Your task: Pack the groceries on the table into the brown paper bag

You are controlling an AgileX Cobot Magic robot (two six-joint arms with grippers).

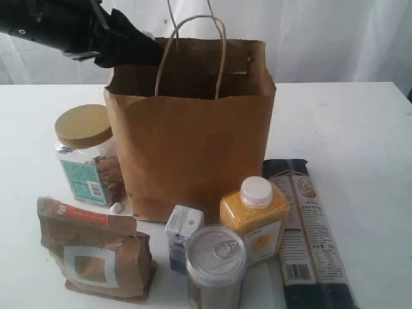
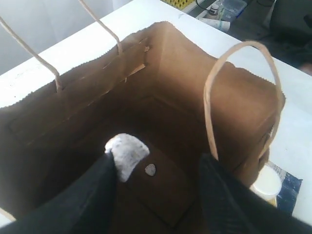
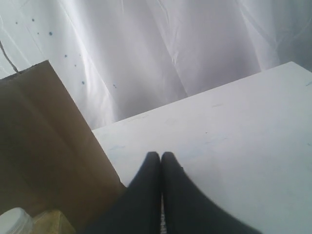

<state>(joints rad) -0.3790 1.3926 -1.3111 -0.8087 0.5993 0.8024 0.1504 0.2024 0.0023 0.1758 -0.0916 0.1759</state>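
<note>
The brown paper bag point(image 1: 193, 148) stands upright mid-table with its mouth open. My left gripper point(image 2: 163, 161) hangs open inside the bag point(image 2: 170, 63), holding nothing, with a white patch on one fingertip point(image 2: 126, 153). A small pale speck point(image 2: 150, 169) lies on the bag floor. On the table point(image 1: 360, 129) around the bag are the nut jar point(image 1: 87, 158), kraft pouch point(image 1: 93, 254), carton point(image 1: 182, 233), can point(image 1: 216, 264), yellow bottle point(image 1: 255, 219) and pasta pack point(image 1: 309, 235). My right gripper point(image 3: 161, 157) is shut and empty over bare table beside the bag point(image 3: 39, 146).
The black left arm point(image 1: 96, 32) comes in from the upper left, over the jar. The bag's paper loop handles point(image 1: 222, 45) stand up round the gripper. A tiny white bit point(image 1: 116, 207) lies by the jar. White cloth point(image 3: 170, 48) hangs behind the table.
</note>
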